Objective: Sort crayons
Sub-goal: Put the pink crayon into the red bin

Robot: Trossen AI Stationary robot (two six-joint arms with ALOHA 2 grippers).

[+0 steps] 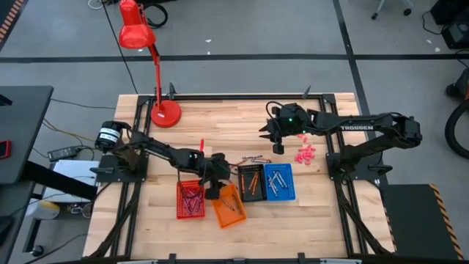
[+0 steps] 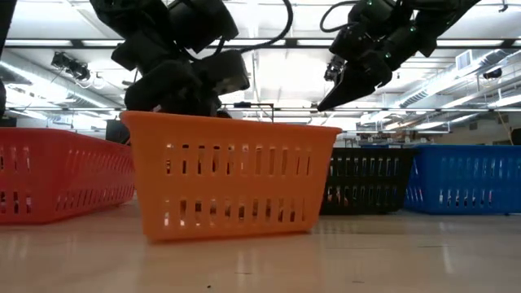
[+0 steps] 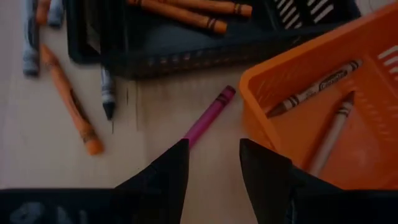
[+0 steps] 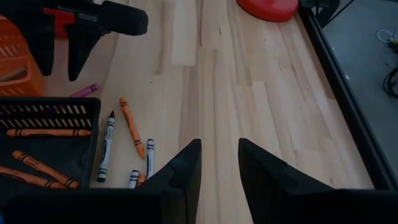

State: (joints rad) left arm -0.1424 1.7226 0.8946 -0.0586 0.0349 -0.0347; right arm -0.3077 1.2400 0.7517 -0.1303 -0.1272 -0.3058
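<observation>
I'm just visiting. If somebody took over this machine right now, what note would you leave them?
Left gripper: open, empty, over the loose magenta crayon beside the orange basket.
Right gripper: open, empty, raised over bare table behind the baskets.
Done: orange crayons in the black basket, brownish crayons in the orange basket.
Left: the magenta crayon, an orange crayon and grey crayons on the table.

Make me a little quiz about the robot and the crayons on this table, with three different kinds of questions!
1. True or false: the magenta crayon lies inside the orange basket.
2. Which basket holds orange crayons? A red, B black, C blue.
3. Fill in: the left gripper hangs above the magenta crayon with its fingers ____.

Key: 1 false, it lies on the table beside it. 2 B, the black basket. 3 open.
</observation>
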